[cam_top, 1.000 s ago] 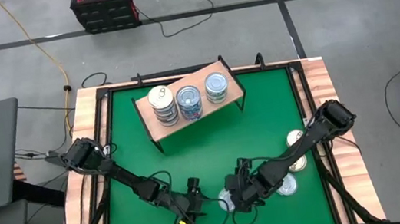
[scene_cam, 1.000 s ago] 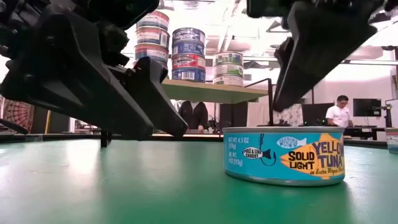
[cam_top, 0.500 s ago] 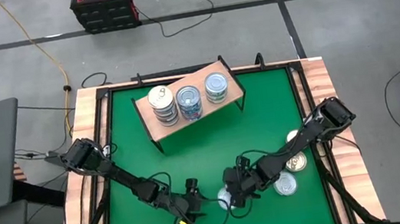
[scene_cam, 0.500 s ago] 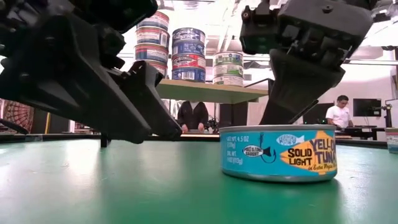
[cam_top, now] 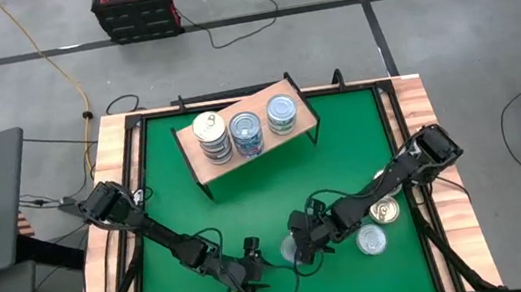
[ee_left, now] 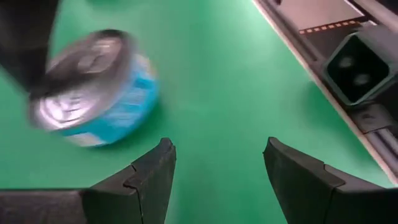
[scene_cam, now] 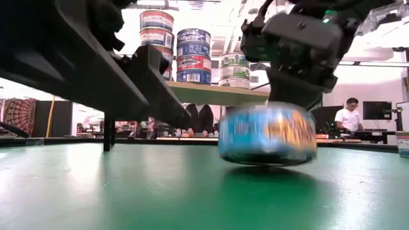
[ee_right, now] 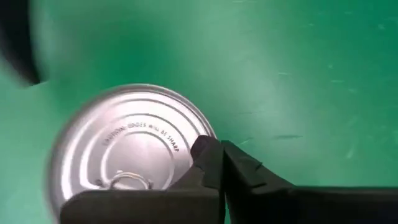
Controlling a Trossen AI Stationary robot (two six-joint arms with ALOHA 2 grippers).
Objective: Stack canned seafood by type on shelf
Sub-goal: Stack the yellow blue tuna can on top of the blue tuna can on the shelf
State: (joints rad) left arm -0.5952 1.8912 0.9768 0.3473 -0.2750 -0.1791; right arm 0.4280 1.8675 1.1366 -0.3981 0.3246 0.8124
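Observation:
A blue-labelled tin of canned seafood (ee_right: 127,146) with a silver pull-tab lid sits near the table's front middle, blurred in the low view (scene_cam: 267,134) and looking tilted in the left wrist view (ee_left: 93,87). My right gripper (ee_right: 217,152) hangs over it from above, shut, its tips at the lid's edge. My left gripper (ee_left: 217,149) stands open just left of the tin (cam_top: 290,251), with nothing between its fingers. The shelf (cam_top: 242,156) at the far middle carries three stacks of tins (cam_top: 246,131). My right gripper's shut fingertips (ee_right: 205,149) meet the tin's lid at its rim (ee_right: 194,138), coming from above and slanting down. The tin's rim lies between the fingers. Whether the tin's base is flat on the table cannot be told through the blur.
Two loose tins (cam_top: 386,212) (cam_top: 371,240) lie near the table's right front, and a third (cam_top: 383,180) is half hidden by the right arm. The table's raised wooden rim (cam_top: 422,145) bounds the green mat. A person (scene_cam: 348,118) sits in the room beyond.
My right gripper has come down onto the tin, moved a little toward the table's left and shut on the tin's rim. The tin has shifted toward the left and away from the near edge, and now shows blurred and tipped.

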